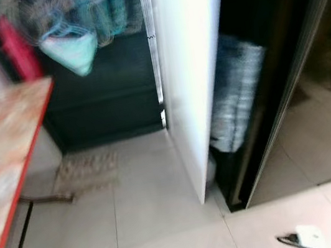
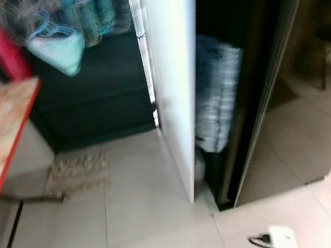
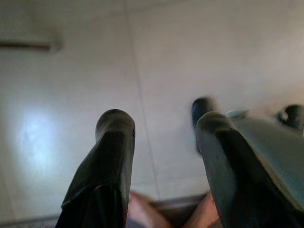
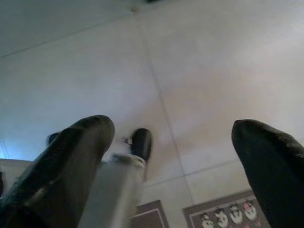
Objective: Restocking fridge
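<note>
**Fridge doors shut; both tools idle above the floor**

The fridge (image 1: 253,78) stands far right of centre, its dark doors closed. A pale bundle (image 1: 233,91) sits in the dark gap beside it, blurred. The red-edged surface (image 1: 3,150) occupies the near left. A mat (image 1: 85,171) lies on the tiled floor (image 1: 153,207) beyond it.

The left tool (image 3: 161,142) hangs low with fingers apart, holding nothing, aimed at the floor. The right tool (image 4: 173,142) hangs likewise, fingers spread wide and empty. Both are well apart from the fridge.
</note>
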